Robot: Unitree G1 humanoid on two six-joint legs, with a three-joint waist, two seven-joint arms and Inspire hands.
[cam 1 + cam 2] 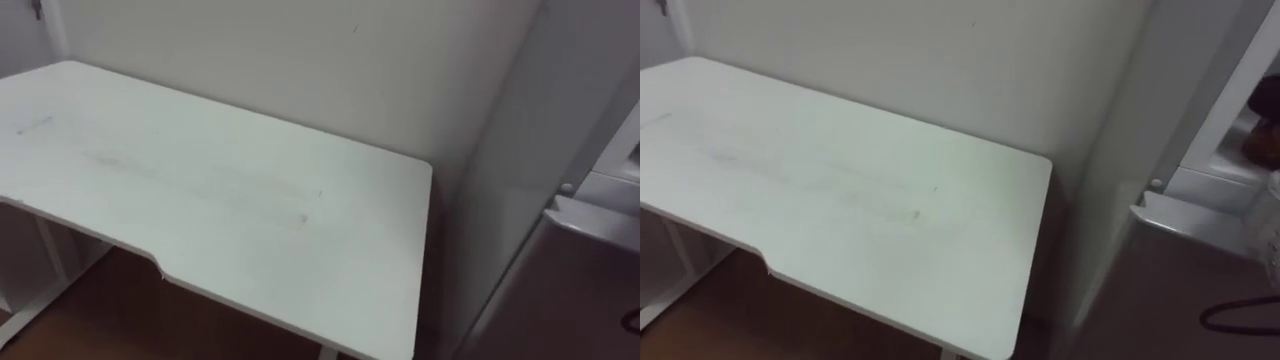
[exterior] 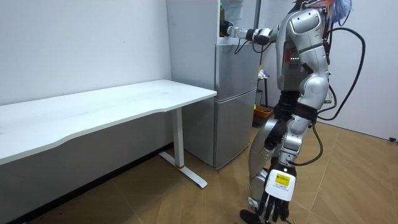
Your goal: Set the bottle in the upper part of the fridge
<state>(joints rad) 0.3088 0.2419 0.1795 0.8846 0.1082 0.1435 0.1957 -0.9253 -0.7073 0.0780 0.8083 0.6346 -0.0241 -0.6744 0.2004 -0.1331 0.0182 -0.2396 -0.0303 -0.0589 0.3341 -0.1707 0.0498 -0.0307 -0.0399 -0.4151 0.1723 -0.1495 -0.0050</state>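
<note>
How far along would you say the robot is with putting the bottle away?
The upper fridge already stands open. The right hand reaches inside it; whether it holds the bottle I cannot tell. The left hand hangs open, empty. Left: withdrawing and closing the fridge.

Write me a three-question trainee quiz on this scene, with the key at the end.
1. True or false: the upper door of the tall silver three-door fridge is shut.
2. The robot's right hand is raised at the fridge's: A) lower compartment, B) upper compartment, C) neither.
3. Which hand hangs low near the brown wooden floor?
Key: 1 false; 2 B; 3 the left hand.
</note>
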